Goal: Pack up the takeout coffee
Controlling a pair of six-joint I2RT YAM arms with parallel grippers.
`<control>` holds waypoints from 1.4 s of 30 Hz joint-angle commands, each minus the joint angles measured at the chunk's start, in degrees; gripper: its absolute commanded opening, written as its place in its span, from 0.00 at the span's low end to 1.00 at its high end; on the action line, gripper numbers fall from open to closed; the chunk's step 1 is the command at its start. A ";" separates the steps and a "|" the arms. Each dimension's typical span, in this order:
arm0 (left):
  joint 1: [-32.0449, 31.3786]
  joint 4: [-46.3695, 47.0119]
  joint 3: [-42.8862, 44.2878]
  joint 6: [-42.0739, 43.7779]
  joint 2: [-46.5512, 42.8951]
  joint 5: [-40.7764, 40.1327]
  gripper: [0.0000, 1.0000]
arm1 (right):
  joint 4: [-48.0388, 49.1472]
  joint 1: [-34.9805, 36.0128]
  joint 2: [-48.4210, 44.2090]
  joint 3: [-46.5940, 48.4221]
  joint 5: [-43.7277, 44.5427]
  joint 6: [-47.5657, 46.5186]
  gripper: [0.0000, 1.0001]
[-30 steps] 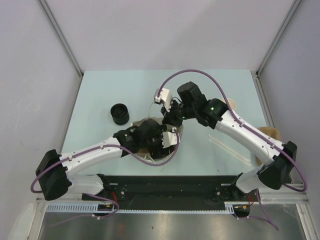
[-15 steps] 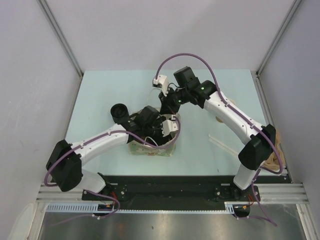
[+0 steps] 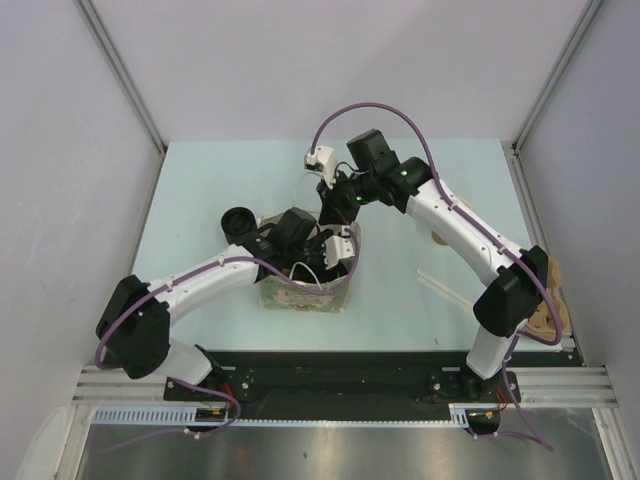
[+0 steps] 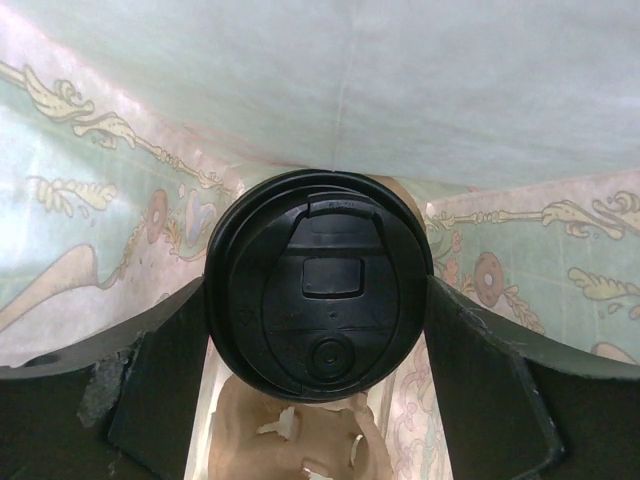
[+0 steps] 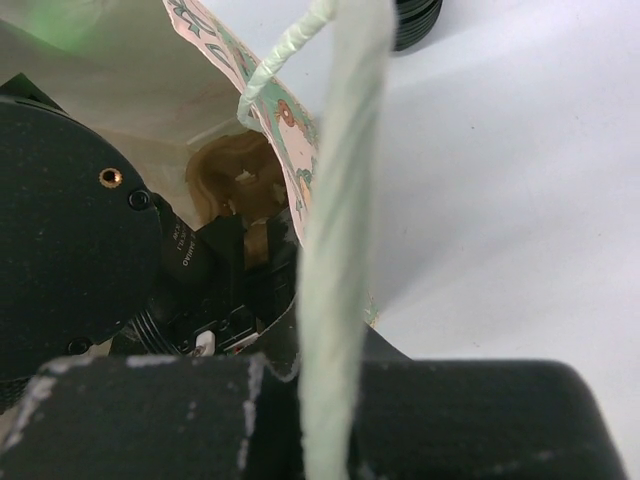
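The takeout coffee [image 4: 320,285], a tan cup under a round black lid, hangs inside a patterned paper bag [image 4: 100,200]. My left gripper [image 4: 320,300] is shut on it, one finger pressed to each side of the lid. In the top view the left gripper [image 3: 318,258] reaches down into the bag [image 3: 300,298] and the cup is hidden. My right gripper [image 5: 335,400] is shut on the bag's pale green handle [image 5: 335,250] and holds it up; from above it [image 3: 335,205] sits just behind the bag.
A brown cardboard carrier [image 4: 290,430] lies on the bag's floor below the cup. A low black stack of lids [image 3: 238,224] stands left of the bag. Tan objects [image 3: 545,300] lie at the table's right edge.
Both arms have moved away from the near edge. The left gripper went farther with the cup into the bag, and the bag now shows below it. The right gripper drew back.
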 commanded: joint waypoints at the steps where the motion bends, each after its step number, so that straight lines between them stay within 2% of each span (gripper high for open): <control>1: 2.05 -4.73 -1.98 -4.86 1.93 0.92 0.16 | -4.82 0.57 0.87 1.74 -0.91 0.22 0.00; 2: 2.05 -4.82 -1.45 -5.30 0.10 1.01 0.19 | -5.00 0.57 0.87 2.09 -0.91 0.13 0.00; 3: 2.05 -4.91 -0.14 -5.91 -0.53 1.10 0.28 | -5.17 0.57 0.70 2.18 -0.82 0.04 0.00; 5: 2.05 -5.34 1.10 -6.97 -2.02 1.28 0.35 | -5.17 0.57 0.35 2.01 -0.64 0.13 0.00; 6: 2.05 -5.35 2.06 -7.75 -2.47 1.36 0.42 | -5.26 0.57 0.17 1.83 -0.47 0.04 0.00; 14: 2.05 -5.79 3.30 -9.17 -5.72 1.54 0.60 | -5.00 0.74 -1.41 -0.19 -0.38 -0.57 0.00; 18: 2.05 -5.26 3.74 -10.04 -6.69 1.63 0.79 | -4.74 1.09 -1.94 -0.89 -0.20 -1.10 0.00; 20: 2.05 -4.91 3.91 -10.48 -7.22 1.72 0.84 | -4.65 1.09 -2.20 -1.24 0.15 -1.19 0.00; 21: 2.05 -4.99 4.09 -10.57 -7.31 1.72 0.94 | -4.65 1.18 -2.38 -1.33 0.15 -1.36 0.00; 22: 2.05 -4.99 4.27 -10.66 -7.57 1.72 0.97 | -4.65 1.18 -2.38 -1.42 0.23 -1.36 0.00; 42: 1.87 -8.59 10.41 -9.35 -10.82 2.86 0.99 | -4.21 1.45 -3.17 -1.86 1.03 -2.24 0.00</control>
